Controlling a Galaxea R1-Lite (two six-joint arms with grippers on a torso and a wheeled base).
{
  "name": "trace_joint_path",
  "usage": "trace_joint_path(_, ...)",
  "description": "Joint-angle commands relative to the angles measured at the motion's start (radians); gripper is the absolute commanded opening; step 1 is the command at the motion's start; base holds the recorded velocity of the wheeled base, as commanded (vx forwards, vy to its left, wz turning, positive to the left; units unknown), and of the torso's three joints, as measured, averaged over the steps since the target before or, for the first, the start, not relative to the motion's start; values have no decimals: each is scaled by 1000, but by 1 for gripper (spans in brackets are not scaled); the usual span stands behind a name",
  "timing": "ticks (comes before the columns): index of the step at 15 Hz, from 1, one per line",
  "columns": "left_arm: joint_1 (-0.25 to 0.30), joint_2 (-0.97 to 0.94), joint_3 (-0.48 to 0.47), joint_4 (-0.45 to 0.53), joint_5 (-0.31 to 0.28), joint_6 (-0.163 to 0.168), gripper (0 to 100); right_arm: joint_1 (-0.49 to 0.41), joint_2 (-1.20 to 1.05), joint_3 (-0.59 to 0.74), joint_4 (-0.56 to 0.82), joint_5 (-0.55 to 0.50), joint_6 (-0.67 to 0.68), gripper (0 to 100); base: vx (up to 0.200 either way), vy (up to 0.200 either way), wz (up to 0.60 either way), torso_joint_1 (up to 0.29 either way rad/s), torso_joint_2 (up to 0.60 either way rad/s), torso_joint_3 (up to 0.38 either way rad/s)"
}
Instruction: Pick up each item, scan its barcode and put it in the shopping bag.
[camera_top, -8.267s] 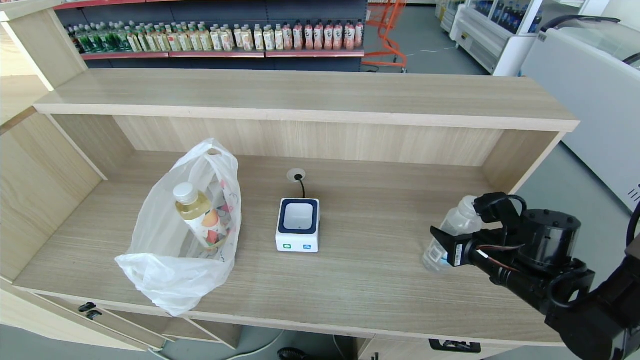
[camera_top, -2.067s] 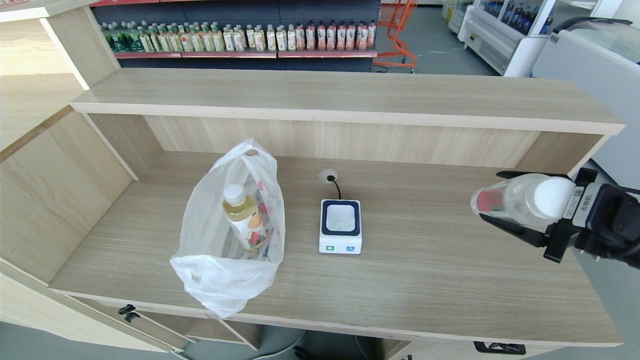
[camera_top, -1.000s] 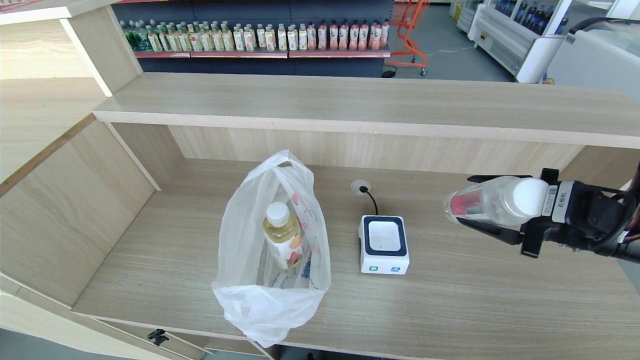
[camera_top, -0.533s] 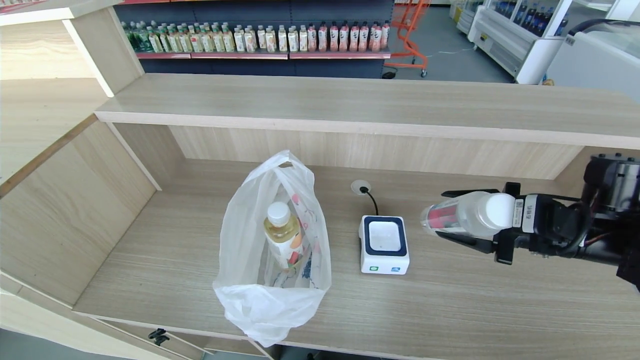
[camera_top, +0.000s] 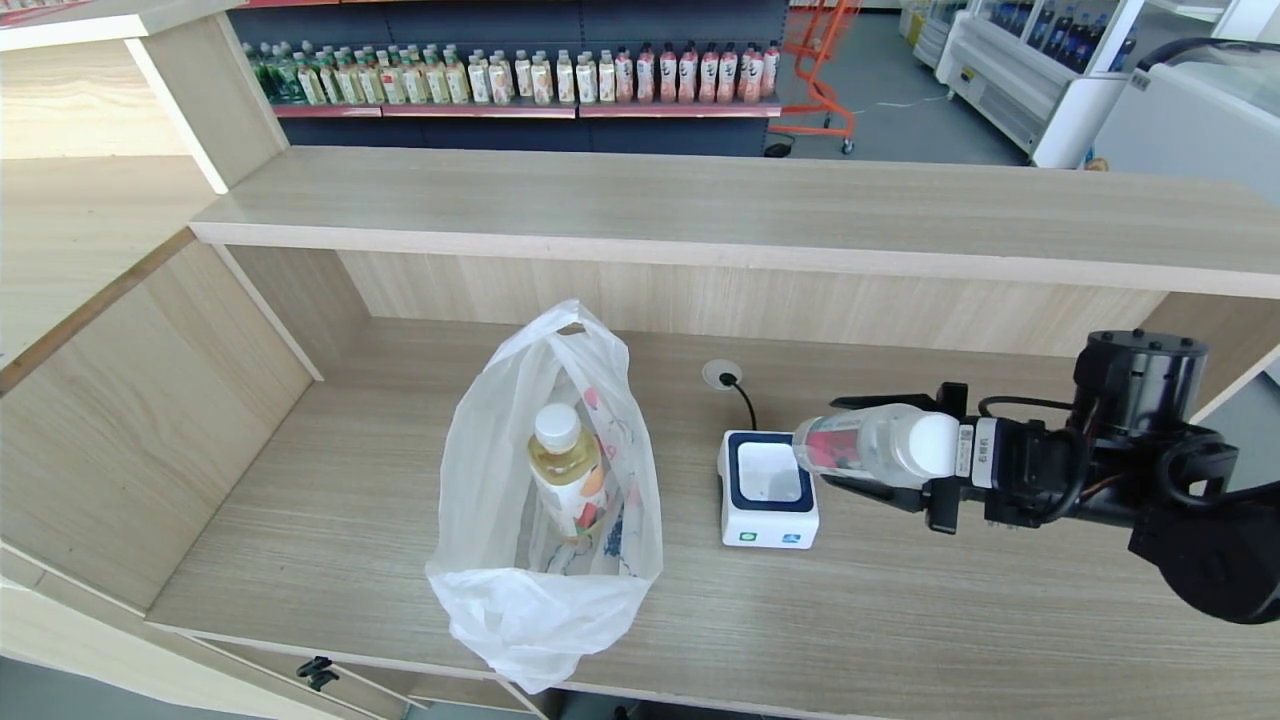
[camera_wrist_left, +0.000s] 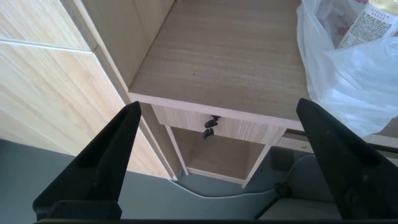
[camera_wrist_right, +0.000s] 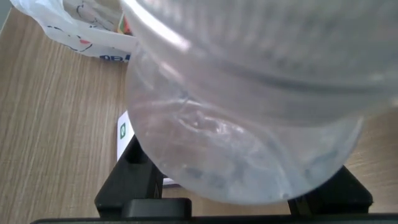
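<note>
Sideways, bottle (camera_top: 885, 445) within right gripper (camera_top: 835, 442)

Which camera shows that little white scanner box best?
Head view: the scanner stands nearly whole, one corner behind the held bottle. The right wrist view catches just a white sliver beneath the bottle; the left wrist view faces the counter's end and the drawer below.

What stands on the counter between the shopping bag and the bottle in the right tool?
In the head view, the white scanner stands there; the bottle overlaps its right edge.
</note>
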Motion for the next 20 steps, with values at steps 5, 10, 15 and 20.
trace_joint_path(5,0,0,0,0,1,1,100,3,162,-75,-76,35,-51,0,0,0,0,0,0,0)
trace_joint_path(10,0,0,0,0,1,1,100,12,220,-143,-76,40,-53,0,0,0,0,0,0,0)
trace_joint_path(15,0,0,0,0,1,-1,100,24,269,-182,-78,54,-56,0,0,0,0,0,0,0)
trace_joint_path(20,0,0,0,0,1,-1,100,24,274,-195,-78,57,-64,0,0,0,0,0,0,0)
